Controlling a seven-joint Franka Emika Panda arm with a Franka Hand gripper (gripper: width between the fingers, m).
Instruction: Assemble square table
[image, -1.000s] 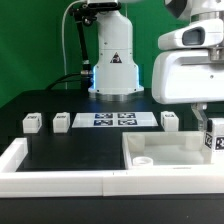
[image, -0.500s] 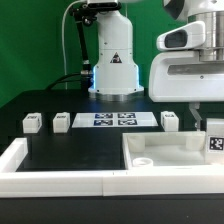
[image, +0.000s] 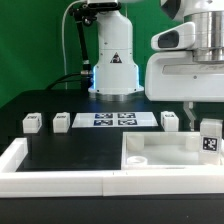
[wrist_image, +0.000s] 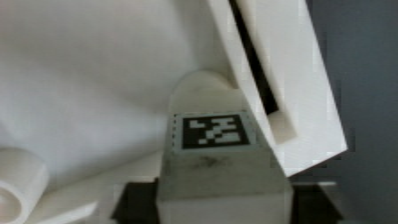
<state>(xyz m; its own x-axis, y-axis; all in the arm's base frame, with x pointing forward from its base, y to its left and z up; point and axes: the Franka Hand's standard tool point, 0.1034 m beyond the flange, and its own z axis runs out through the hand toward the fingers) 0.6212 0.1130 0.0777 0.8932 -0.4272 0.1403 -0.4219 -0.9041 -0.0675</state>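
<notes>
Exterior view: your gripper (image: 207, 123) hangs over the near right corner of the square slab (image: 165, 166) at the exterior view's right. A tagged leg (image: 211, 140) stands upright on that corner.

Claw state: the one finger (image: 188, 112) that shows has its dark pad right beside the leg, with no clear gap between them, but the claw is opening, so it reads as released. The other finger is hidden behind the leg.

The slab lies near, inside the white border wall (image: 20, 158), with a round socket (image: 141, 158) showing at its near left corner.

Farther back on the black table (image: 80, 145), three loose pieces sit in a row — left leg block (image: 32, 122), middle leg block (image: 62, 121) and right leg block (image: 169, 120). The marker board (image: 113, 119) lies between the last two, in front of the arm's base (image: 112, 60).

Wrist view: you see the leg (wrist_image: 217, 130), tag facing the camera, with the gripper (wrist_image: 217, 195) straddling it — a dark finger (wrist_image: 139, 200) on either side. Contact with the leg cannot be judged here. The slab (wrist_image: 89, 80) fills the background. None of the loose blocks or the marker board appear in this view.
</notes>
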